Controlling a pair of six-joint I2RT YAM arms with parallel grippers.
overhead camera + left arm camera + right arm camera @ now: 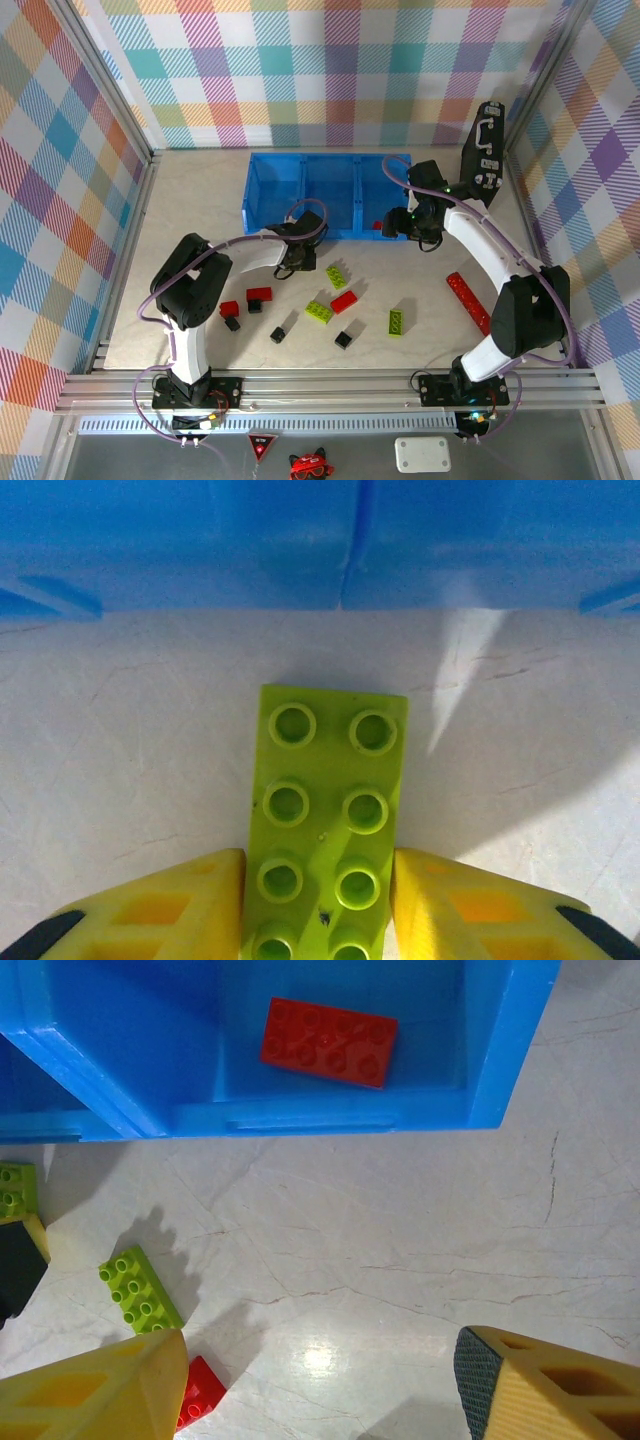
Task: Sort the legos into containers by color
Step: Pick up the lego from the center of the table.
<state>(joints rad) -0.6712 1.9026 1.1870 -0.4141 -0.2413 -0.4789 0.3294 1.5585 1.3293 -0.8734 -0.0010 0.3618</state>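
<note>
Legos (344, 301) lie mostly loose on the surface (190, 200); one lime-green brick (325, 810) is pinched just before the blue bin (252, 200).
The left fingers (190, 905) are closed on the near end of that brick, close to the near wall of the bin. With such a short hold it may swing or slip out, or knock the wall if it is not raised high enough. The right fingers (110, 1390) are spread apart and hold nothing, just near of the right compartment (500, 1050). Both arms are well apart, so they are not about to touch. The right compartment holds one red brick (328, 1042), so green dropped there would mix the colors. From above, the middle and left compartments look bare, as far as I can tell.
</note>
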